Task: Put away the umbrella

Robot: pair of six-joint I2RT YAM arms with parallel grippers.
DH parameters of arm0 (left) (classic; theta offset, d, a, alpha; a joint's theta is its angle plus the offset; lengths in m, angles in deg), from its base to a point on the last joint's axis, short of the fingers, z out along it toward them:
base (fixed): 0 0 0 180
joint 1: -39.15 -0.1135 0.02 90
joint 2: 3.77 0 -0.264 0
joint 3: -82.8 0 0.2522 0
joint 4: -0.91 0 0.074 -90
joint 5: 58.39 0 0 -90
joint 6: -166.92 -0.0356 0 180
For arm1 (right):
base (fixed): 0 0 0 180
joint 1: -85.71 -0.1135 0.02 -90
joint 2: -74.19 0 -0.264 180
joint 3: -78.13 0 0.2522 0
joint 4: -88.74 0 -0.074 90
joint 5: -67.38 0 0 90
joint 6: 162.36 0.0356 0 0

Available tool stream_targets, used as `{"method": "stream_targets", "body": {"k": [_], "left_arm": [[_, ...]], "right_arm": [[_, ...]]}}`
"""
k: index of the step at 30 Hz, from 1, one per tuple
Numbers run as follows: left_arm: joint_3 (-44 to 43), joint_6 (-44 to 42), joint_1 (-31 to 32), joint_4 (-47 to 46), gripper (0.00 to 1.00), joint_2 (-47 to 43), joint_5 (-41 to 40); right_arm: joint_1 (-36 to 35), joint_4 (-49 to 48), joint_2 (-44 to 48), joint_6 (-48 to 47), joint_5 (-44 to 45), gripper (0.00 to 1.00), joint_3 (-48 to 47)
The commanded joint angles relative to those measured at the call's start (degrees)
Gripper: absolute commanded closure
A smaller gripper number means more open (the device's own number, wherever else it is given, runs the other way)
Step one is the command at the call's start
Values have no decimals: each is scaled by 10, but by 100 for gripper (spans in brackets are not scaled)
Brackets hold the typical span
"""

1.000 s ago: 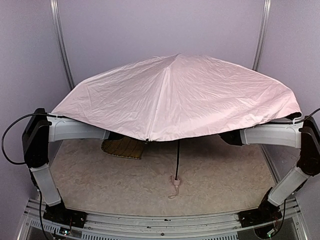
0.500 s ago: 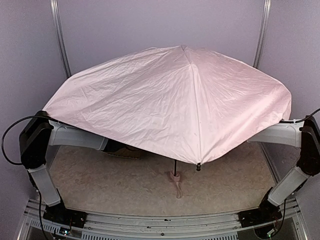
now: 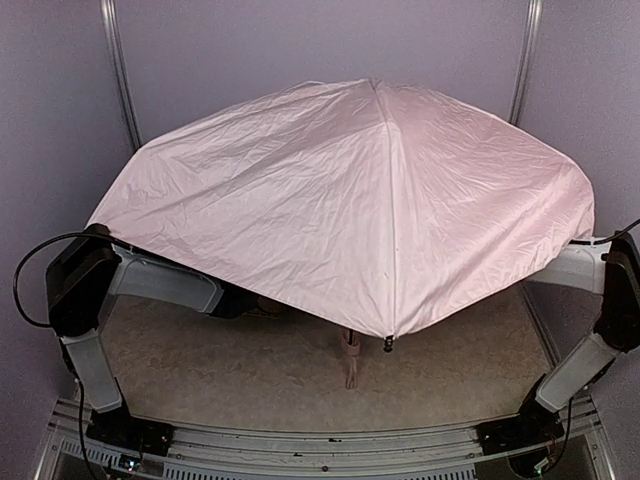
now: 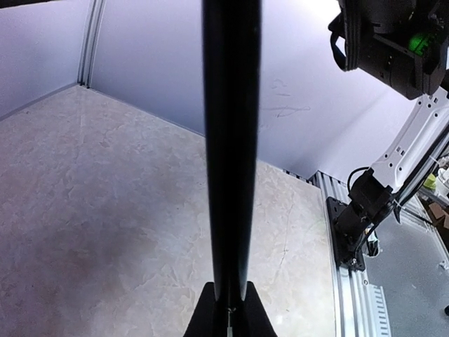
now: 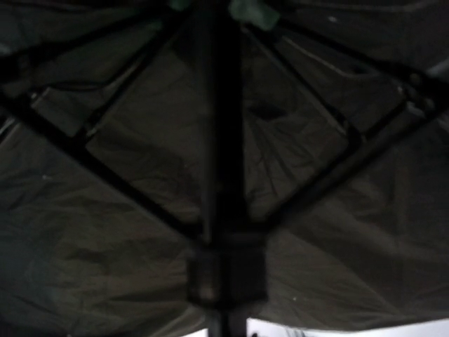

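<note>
The open umbrella hangs over the table, and its pale pink canopy hides both grippers from above. Its wrist strap dangles under the near edge, beside a rib tip. In the left wrist view my left gripper is shut on the black shaft, which rises straight from between the fingers. The right wrist view looks up the shaft at the runner, the dark ribs and the canopy's underside. My right gripper barely shows at the bottom edge, slightly open around the shaft below the runner.
The beige marbled table is walled by purple panels with metal posts at the back. My left arm and right arm reach in under the canopy. A metal rail runs along the near edge.
The canopy's peak has shifted right and risen, and its near edge has dropped lower over the table. The woven mat is now covered. The left arm's forearm has tilted downward.
</note>
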Motion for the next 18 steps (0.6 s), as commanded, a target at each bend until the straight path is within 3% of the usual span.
{"method": "stream_targets", "body": {"k": [1, 4, 6, 18], "left_arm": [[-1, 35, 10, -41, 100, -3, -39], [-9, 28, 18, -25, 100, -9, -85], [-20, 26, 20, -8, 100, -8, -99], [-33, 11, 23, 10, 100, -13, -101]], "right_arm": [[-8, -32, 32, -63, 58, 77, -7], [-27, -34, 30, -126, 114, 58, 1], [-37, -42, 25, -161, 134, 52, 2], [-42, 14, -7, -224, 251, 38, -29]]}}
